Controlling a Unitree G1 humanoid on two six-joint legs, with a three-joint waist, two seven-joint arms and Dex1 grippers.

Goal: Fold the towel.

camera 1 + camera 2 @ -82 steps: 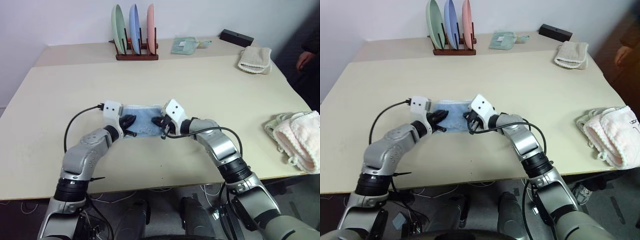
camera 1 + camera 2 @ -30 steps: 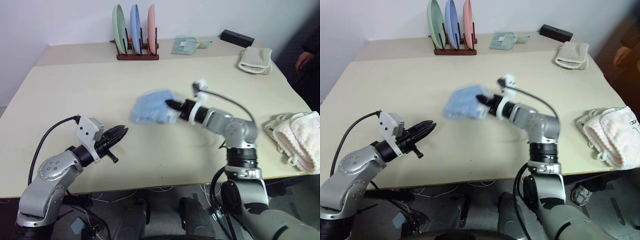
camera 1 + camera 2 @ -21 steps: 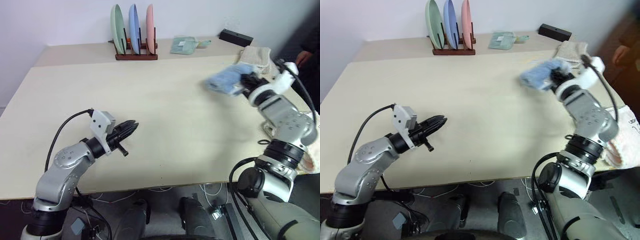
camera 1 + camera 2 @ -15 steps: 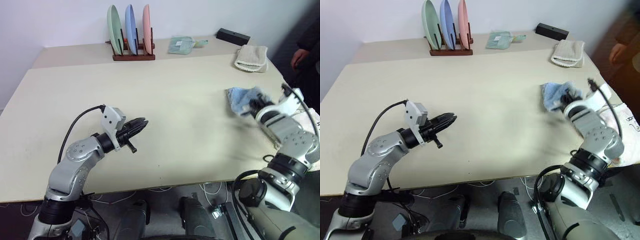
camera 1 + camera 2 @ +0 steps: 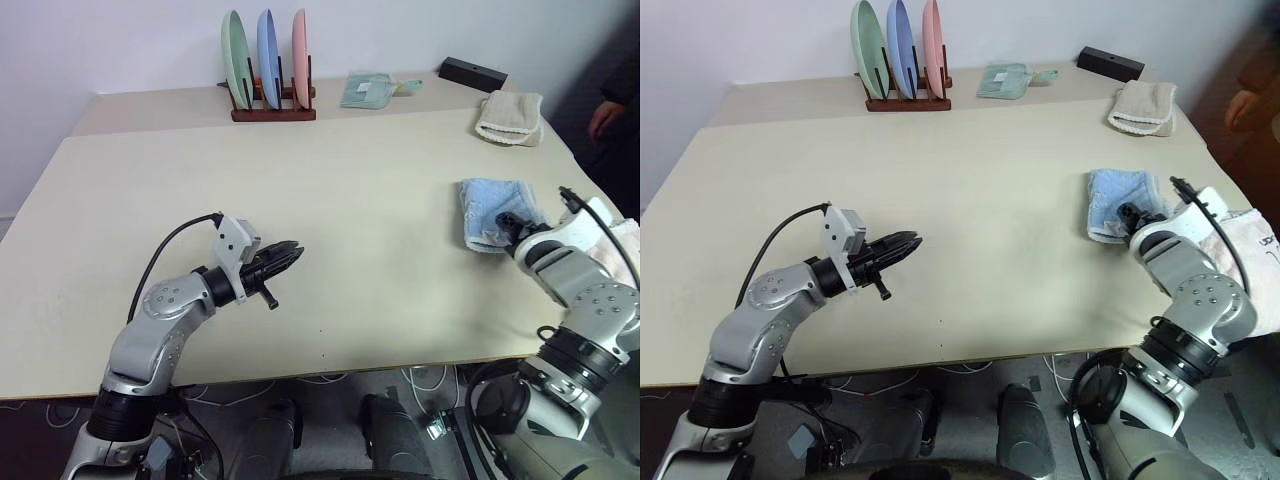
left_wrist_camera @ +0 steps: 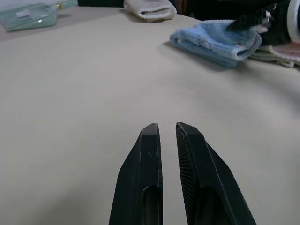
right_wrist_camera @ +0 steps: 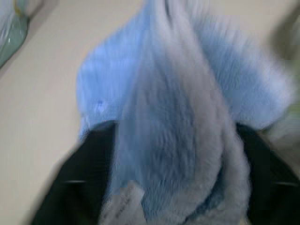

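Two grippers, one folded towel; set-down and release judged to be the step in hand.
Nearest, lower left of the head views: left gripper (image 5: 295, 250), fingers almost together with only a thin gap, holding nothing, hovering over bare table (image 5: 380, 160). Farther, at right of frame: towel (image 5: 490, 208) lying folded on the table near its right edge, beside the pink pile (image 5: 1250, 240). Right gripper (image 5: 512, 222) at the towel's near end, fingers spread wide. Fold apparently done. Next, probably: draw the right gripper straight back without dragging the layers open. Given by the right wrist view, hidden from the head views: a ridge of cloth between the two wide fingers. Given by the left wrist view: stacked layers of the towel, side-on.
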